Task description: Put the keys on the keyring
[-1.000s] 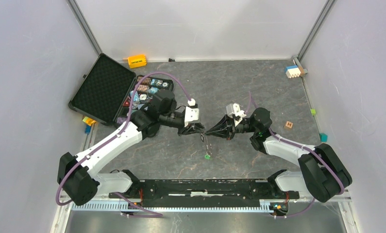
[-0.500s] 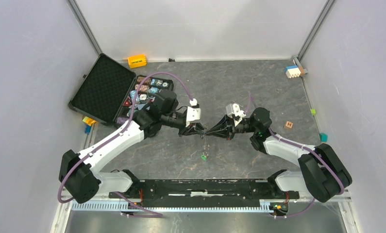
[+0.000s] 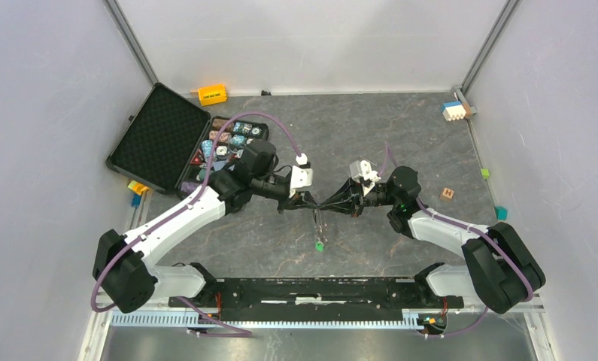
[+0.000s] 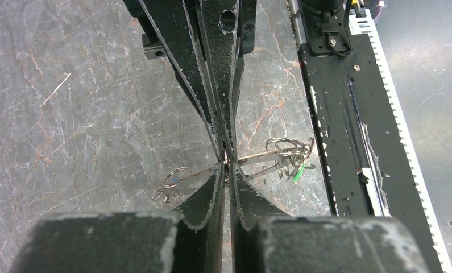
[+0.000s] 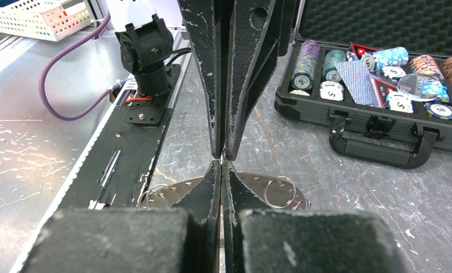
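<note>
**Both pincers met tip to tip on the keyring**

My left pincer [image 3: 314, 203] and my right pincer [image 3: 327, 204] pointed straight at each other, their tips touching above the table [image 3: 401, 128]. Both were clenched, the fingers pressed together with only a hairline gap, and both pinched the same spot on the keyring [image 4: 257, 161]. The keyring was a thin, flat piece of grey metal that ran crosswise just beneath the meeting point and stuck out to either side of my fingers. Small wire rings [image 5: 279, 191] hung from it. The green key [image 4: 297, 172] dangled at one end, below and to the base side of my tips; I could not make out the colours of the other keys in the bunch. Beyond my left pincer, well apart from it, an open case [image 5: 377, 139] held stacked chips [image 5: 306, 60].
</note>
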